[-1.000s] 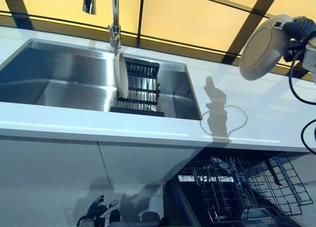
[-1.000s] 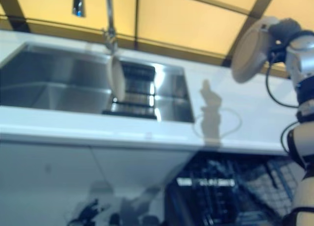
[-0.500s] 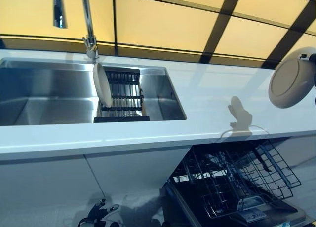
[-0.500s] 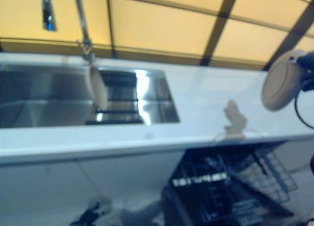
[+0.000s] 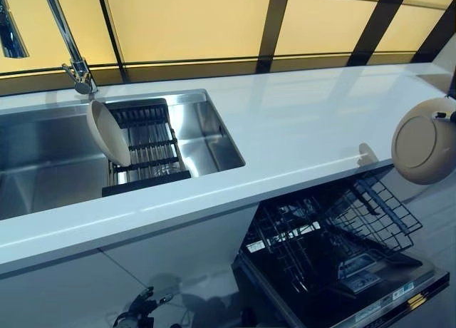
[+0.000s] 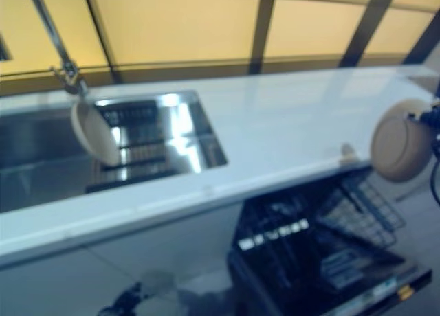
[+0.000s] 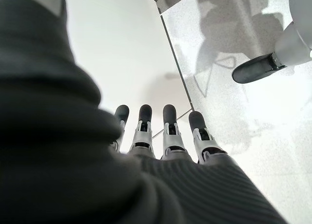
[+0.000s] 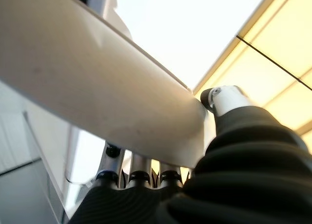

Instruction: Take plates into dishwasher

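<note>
Right hand (image 8: 146,177) pinches plate (image 5: 425,149) beyond counter edge (image 5: 306,172), above dishwasher rack (image 5: 335,235).

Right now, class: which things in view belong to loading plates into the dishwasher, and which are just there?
Belongs to the job:
- plate held in the right hand
- second plate upright in the sink rack
- open dishwasher

Just there:
- faucet
- sink
- countertop
- left hand, idle

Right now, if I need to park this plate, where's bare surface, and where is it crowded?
Bare: the white countertop between the sink and its far right end. Crowded: the sink's drying rack, holding a standing plate, and the wire dishwasher rack. The right hand grips the carried plate.
</note>
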